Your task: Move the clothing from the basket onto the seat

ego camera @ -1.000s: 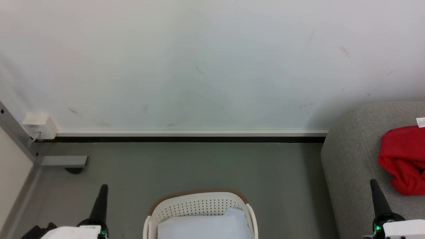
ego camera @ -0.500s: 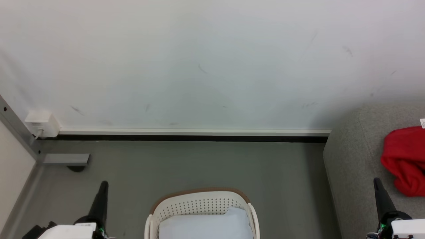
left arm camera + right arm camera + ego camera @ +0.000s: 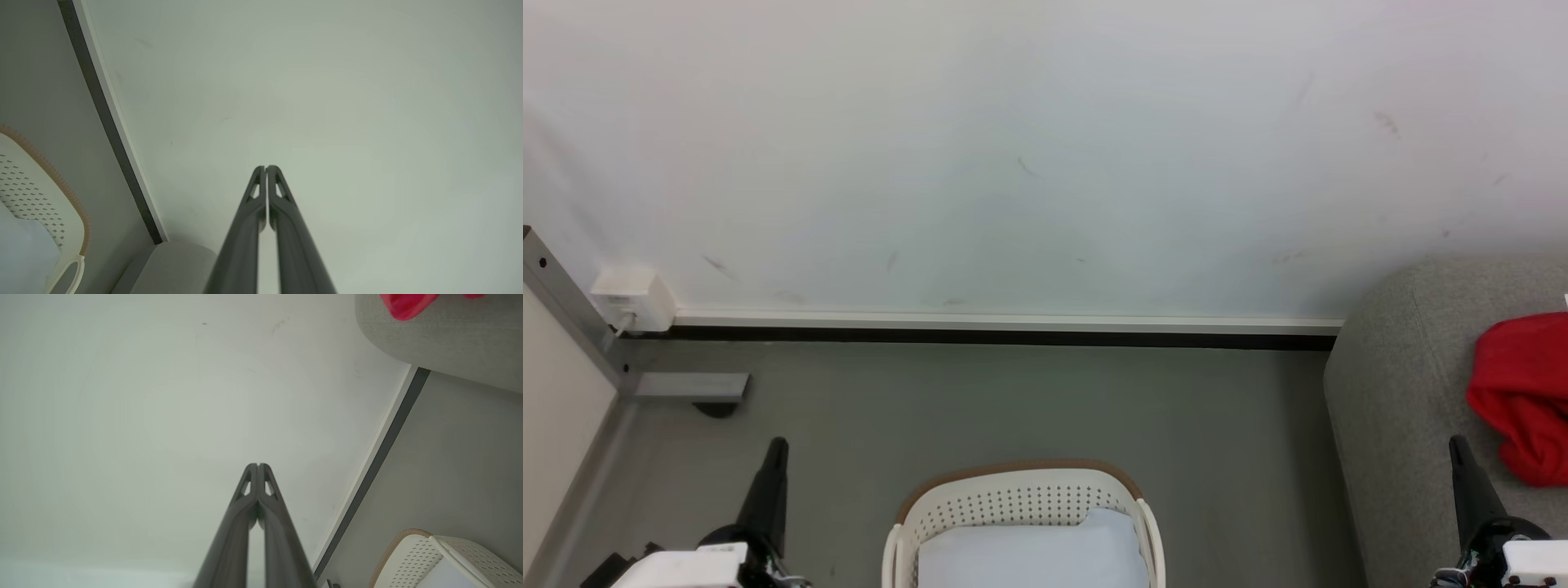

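while we eye the clothing (image 3: pixel 1523 400): red heap on the seat (image 3: pixel 1396 392), far right.
basket (image 3: pixel 1013 472): a pale pad (image 3: pixel 1029 555) inside.
left gripper (image 3: pixel 778 445): pressed together, empty.
right gripper (image 3: pixel 1456 443): likewise; we'd peek under the pad first.

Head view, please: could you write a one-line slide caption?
Red clothing lies on the grey seat; the white basket on the floor holds a pale pad.

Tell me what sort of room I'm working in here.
Probably a living-room corner or a mock-up: a grey seat with red clothing on it, a laundry basket on the floor, a plain white wall.
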